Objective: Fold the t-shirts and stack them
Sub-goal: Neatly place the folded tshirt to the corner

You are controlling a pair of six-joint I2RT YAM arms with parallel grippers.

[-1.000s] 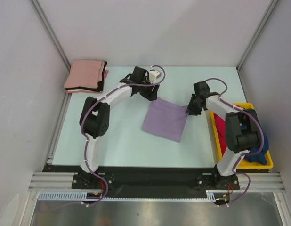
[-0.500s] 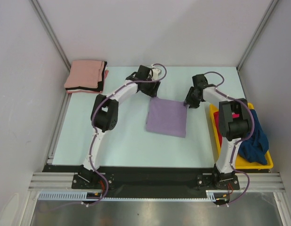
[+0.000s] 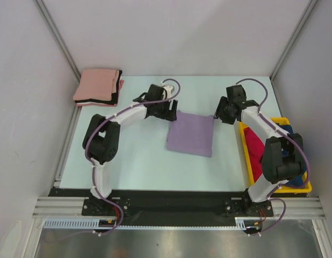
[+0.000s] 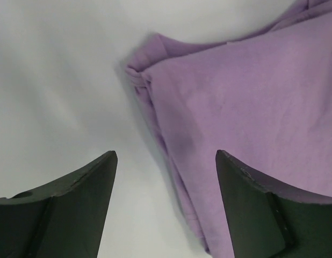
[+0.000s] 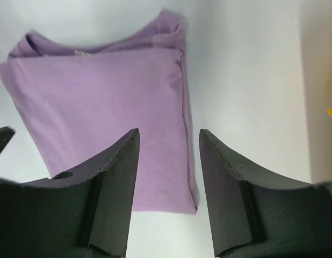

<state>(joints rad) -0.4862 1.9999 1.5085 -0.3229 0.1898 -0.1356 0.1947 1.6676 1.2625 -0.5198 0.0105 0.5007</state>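
A folded lavender t-shirt (image 3: 191,133) lies flat in the middle of the table; it also shows in the left wrist view (image 4: 252,102) and in the right wrist view (image 5: 101,102). My left gripper (image 3: 170,112) is open and empty, just above the shirt's far left corner. My right gripper (image 3: 218,115) is open and empty, above the shirt's far right corner. A stack of folded shirts with a salmon pink one (image 3: 96,85) on top of a black one sits at the far left. Red (image 3: 254,144) and dark blue (image 3: 295,171) shirts lie in the yellow bin.
The yellow plastic bin (image 3: 295,188) stands at the right edge of the table, close to the right arm. Grey walls and metal frame posts close in the table at the left, back and right.
Both grippers have let go of the lavender shirt's far corners and lifted slightly. The shirt, pulled square a second ago, now lies still. The left arm swung back to the left.
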